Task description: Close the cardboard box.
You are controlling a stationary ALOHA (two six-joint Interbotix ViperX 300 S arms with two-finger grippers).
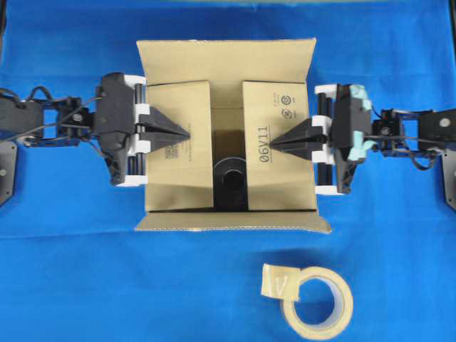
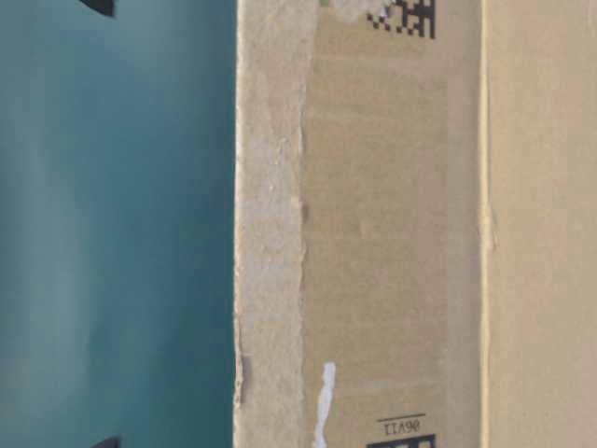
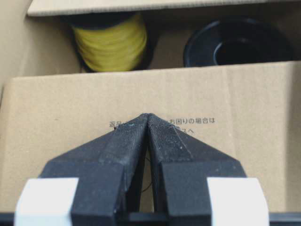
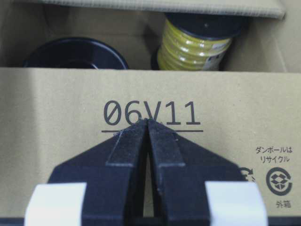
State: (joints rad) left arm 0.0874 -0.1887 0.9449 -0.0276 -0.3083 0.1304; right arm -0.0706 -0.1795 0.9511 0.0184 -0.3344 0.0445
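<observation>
Left gripper (image 1: 187,133): jaws pressed together, tip bearing on the 9 o'clock flap (image 1: 179,146); push flat, not stabbing.
Cardboard box (image 1: 226,64): centre of the blue cloth (image 1: 71,271); 12 and 6 o'clock flaps not yet folded, black spool (image 1: 229,179) visible in the gap.
Right gripper (image 1: 273,141): jaws pressed together on the 3 o'clock flap (image 1: 274,114); likely best to press evenly with the left.
Tape roll (image 1: 317,301): 5 o'clock, well apart.

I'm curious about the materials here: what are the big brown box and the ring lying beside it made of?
The cardboard box looks like matte brown corrugated cardboard: fluted edges show along the front flap. The tape roll seems to be beige paper or plastic packing tape, slightly glossy, with a loose end sticking up; which of the two is hard to tell.
</observation>
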